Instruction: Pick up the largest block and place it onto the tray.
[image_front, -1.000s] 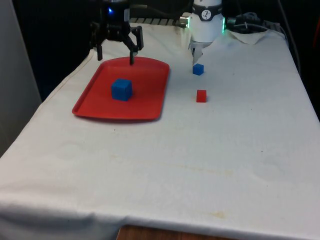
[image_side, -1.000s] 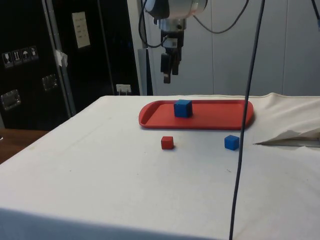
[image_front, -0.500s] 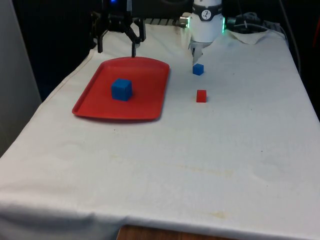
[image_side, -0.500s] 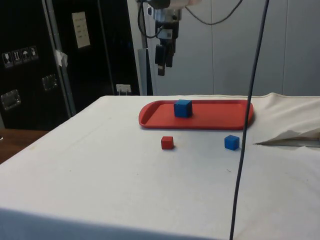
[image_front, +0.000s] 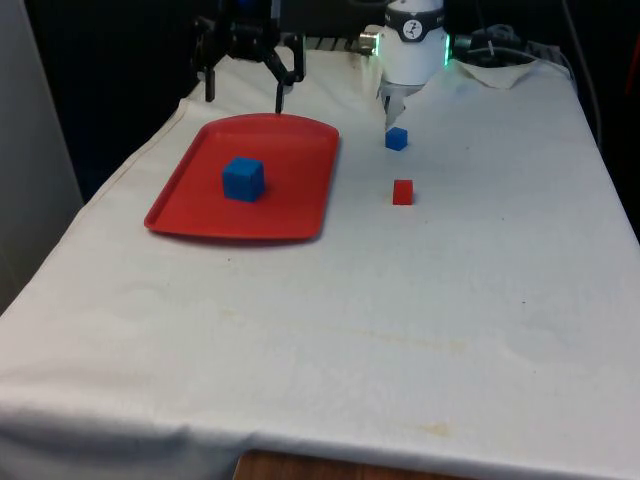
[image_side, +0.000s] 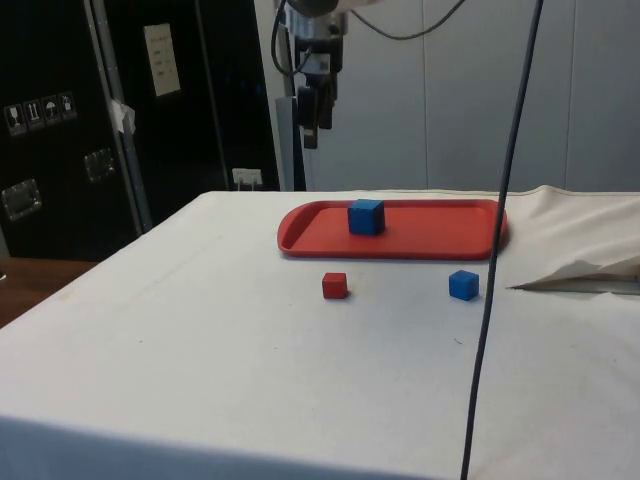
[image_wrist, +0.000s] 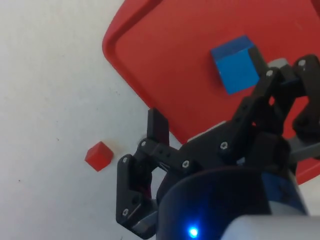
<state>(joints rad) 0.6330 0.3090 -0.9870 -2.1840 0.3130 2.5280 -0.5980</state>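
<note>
The largest block, a blue cube (image_front: 243, 179) (image_side: 366, 216) (image_wrist: 236, 64), rests inside the red tray (image_front: 290, 205) (image_side: 430, 240) (image_wrist: 165, 65) at the front view's left. My gripper (image_front: 245, 98) (image_side: 310, 135) hangs open high above the tray's near end, with nothing between its fingers. It is well clear of the cube. A smaller blue block (image_front: 396, 138) (image_side: 463, 284) and a small red block (image_front: 402, 192) (image_side: 335, 285) (image_wrist: 99, 155) lie on the white cloth beside the tray.
The robot's white base (image_front: 414, 45) stands at the table's far end, just behind the small blue block. A dark cable (image_side: 505, 230) hangs down through the side view. Crumpled cloth (image_side: 590, 270) lies at the far right corner.
My gripper has risen steadily above the tray's near end and stayed open. The blue cube stays put on the tray.
</note>
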